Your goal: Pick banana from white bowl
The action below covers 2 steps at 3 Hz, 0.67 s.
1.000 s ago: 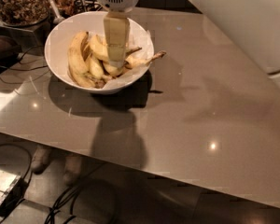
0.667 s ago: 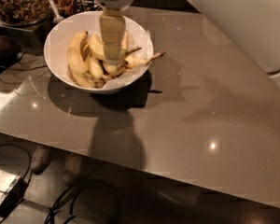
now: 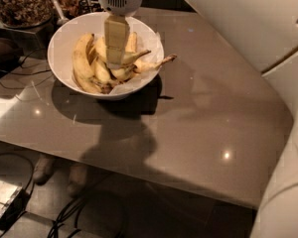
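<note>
The white bowl [image 3: 61, 42] stands at the table's back left and holds several yellow bananas. My gripper [image 3: 117, 53] hangs down at a slant from the top edge into the middle of the bowl, its lower end among the fruit. A plump, gently curved banana [image 3: 135, 58] lies right under it, its dark tip pointing right; the part under the gripper is hidden. A longer, strongly curved banana [image 3: 81, 62] lies along the bowl's left side. Another stem [image 3: 165, 60] sticks out over the right rim.
A clear glass container of brown nuts [image 3: 19, 3] stands behind the bowl at the back left, with a dark object [image 3: 2, 52] and cables beside it. My white arm [image 3: 248, 19] fills the right side. The grey table [image 3: 203, 118] ends at the front; cables lie on the floor [image 3: 74, 212].
My gripper has shifted slightly left over the bowl's middle. The bananas and the bowl have not visibly moved.
</note>
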Tool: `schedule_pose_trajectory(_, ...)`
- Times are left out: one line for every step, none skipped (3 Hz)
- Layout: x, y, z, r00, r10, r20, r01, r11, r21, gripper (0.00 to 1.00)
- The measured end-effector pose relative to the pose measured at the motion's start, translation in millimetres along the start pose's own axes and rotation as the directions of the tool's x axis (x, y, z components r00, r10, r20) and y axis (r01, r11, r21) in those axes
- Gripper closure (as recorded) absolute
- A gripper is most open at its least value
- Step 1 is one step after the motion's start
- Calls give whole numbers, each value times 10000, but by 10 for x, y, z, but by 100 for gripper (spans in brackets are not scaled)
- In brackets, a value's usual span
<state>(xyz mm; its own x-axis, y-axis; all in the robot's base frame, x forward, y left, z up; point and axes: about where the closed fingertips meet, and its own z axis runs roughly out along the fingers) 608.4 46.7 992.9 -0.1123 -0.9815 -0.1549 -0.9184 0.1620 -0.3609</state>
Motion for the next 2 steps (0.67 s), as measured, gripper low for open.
schedule_pose_trajectory(-59,-27,118,9998,130,-123,-133,9997,-224,0)
schedule_pose_trajectory(-153,0,236,9996,25,-280,-40,9986,-532,12)
